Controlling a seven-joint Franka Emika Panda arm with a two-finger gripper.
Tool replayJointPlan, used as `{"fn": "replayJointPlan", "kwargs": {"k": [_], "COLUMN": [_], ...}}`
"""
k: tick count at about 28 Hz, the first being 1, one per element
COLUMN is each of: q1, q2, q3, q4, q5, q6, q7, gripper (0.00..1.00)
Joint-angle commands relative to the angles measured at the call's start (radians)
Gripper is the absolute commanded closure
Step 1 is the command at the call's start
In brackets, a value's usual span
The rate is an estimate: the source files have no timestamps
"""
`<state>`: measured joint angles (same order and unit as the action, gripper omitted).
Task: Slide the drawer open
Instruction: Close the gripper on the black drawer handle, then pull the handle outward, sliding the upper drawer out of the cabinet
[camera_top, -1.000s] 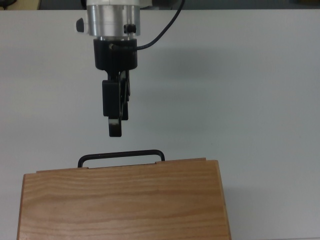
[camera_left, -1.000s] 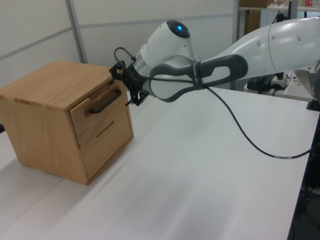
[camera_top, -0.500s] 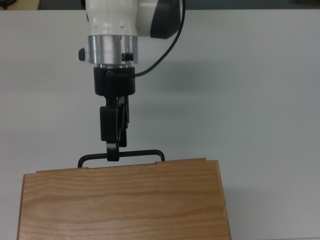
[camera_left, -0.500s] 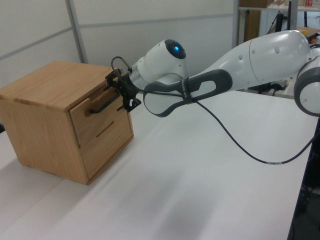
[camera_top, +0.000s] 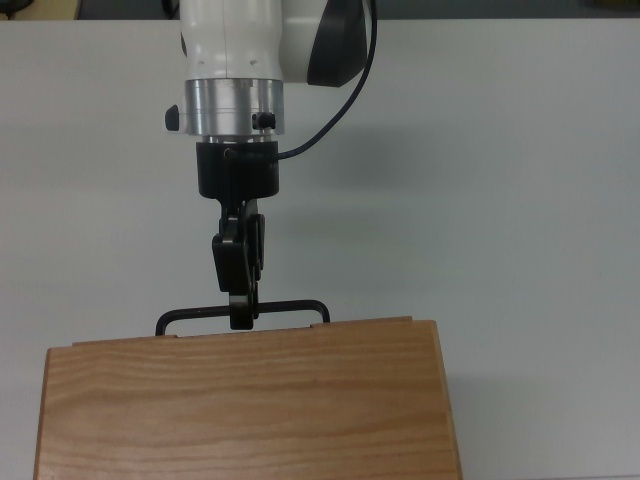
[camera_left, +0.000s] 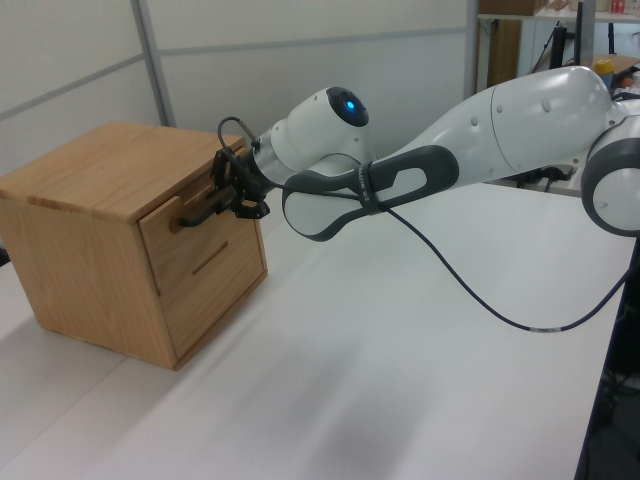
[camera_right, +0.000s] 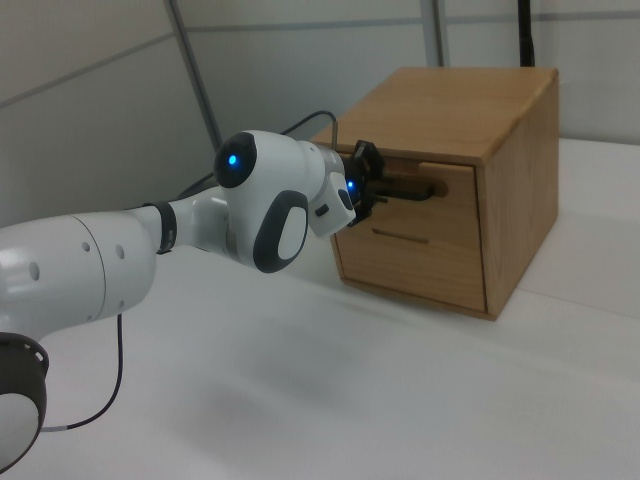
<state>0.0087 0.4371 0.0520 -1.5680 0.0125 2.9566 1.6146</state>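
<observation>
Hand (camera_top: 240, 318) at handle (camera_top: 285, 307) mid-bar, grip state unclear; bar runs crosswise, drawer (camera_left: 190, 232) shut, pull straight back over counter (camera_top: 520, 200).

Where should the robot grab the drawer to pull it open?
Probably by the black bar handle on the drawer, near the bar's middle, coming straight in from the front. The bar stands off the front panel, leaving a gap for a finger behind it. The gripper is at that spot.
</observation>
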Motion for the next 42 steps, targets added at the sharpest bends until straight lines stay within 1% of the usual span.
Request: {"fn": "replayJointPlan", "kwargs": {"k": [1,8,14,19,24,29,30,33,34,39,42], "q1": [0.010,0.023,0.023,0.023,0.023,0.022,0.022,0.022,0.023,0.023,0.023], "q2": [0.011,0.009,-0.026,-0.057,-0.087,-0.130,-0.147,-0.175,-0.190,-0.234,-0.251], "q3": [-0.001,-0.001,-0.003,-0.003,-0.004,-0.006,-0.006,-0.006,-0.006,-0.004,-0.003], "q4": [0.023,0.023,0.011,-0.027,-0.047,-0.105,-0.131,-0.170,-0.196,-0.260,-0.285], "q5": [0.012,0.006,0.007,0.007,0.007,0.007,0.007,0.007,0.007,0.007,0.006], "q6": [0.018,0.016,0.006,-0.001,-0.076,-0.090,-0.090,-0.090,-0.090,-0.090,-0.091], "q7": [-0.004,-0.009,-0.012,-0.012,-0.010,-0.010,-0.010,-0.012,-0.012,-0.012,-0.012], "gripper": [1.00,1.00,1.00,1.00,1.00,1.00,1.00,1.00,1.00,1.00,1.00]}}
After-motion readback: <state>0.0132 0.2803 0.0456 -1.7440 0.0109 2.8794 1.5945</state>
